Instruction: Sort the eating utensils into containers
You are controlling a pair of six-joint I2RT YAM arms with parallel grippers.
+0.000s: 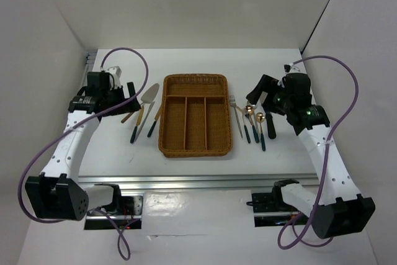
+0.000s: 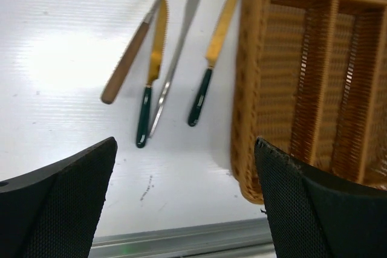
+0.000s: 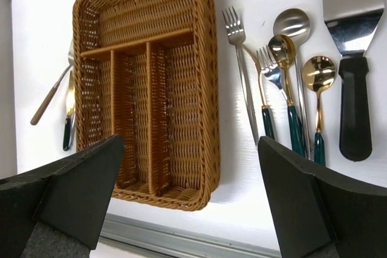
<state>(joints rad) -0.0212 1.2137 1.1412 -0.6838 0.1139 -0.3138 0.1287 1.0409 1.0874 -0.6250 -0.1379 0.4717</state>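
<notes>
Left hand [image 2: 186, 149] and right hand [image 3: 190, 143] gape wide, empty; slim green-handled forks and spoons [image 3: 290, 119] crowd together beside the brown woven wicker tray [image 3: 205, 58]; one pinch might lift two.

No lettering, label, brand mark, number or sign can be read in any of the three views, whether on the wicker tray [image 1: 196, 78], the utensils [image 1: 248, 122] beside it or the white tabletop [image 1: 121, 153].

There were three knives [image 2: 158, 43], three forks [image 3: 234, 25], three spoons [image 3: 292, 24], one wooden-handled server [image 2: 128, 58], one black-handled spatula [image 3: 354, 107] and one wicker tray [image 3: 205, 58] with four compartments.
</notes>
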